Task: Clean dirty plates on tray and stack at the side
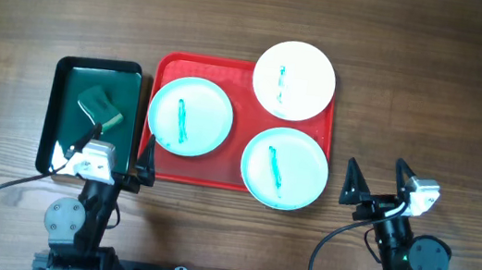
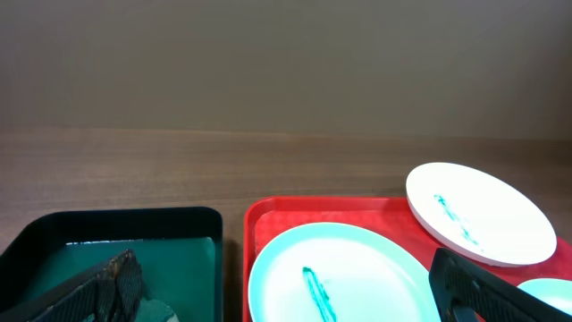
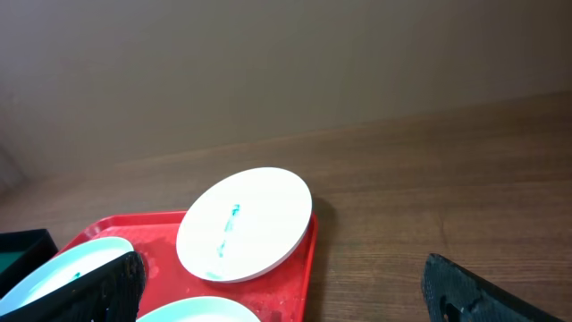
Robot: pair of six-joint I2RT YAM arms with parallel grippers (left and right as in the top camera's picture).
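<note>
The red tray (image 1: pixel 208 67) has rounded corners and a raised rim, and it lies flat. The left plate (image 1: pixel 189 116) sits flat inside it, close to the left rim. The far plate (image 1: pixel 294 80) is propped on the far rim, tilted and hanging out past it. The near plate (image 1: pixel 284 167) fills the near right corner, its edge over the rim. All three are round, bluish white, and each is smeared with a teal streak.
</note>
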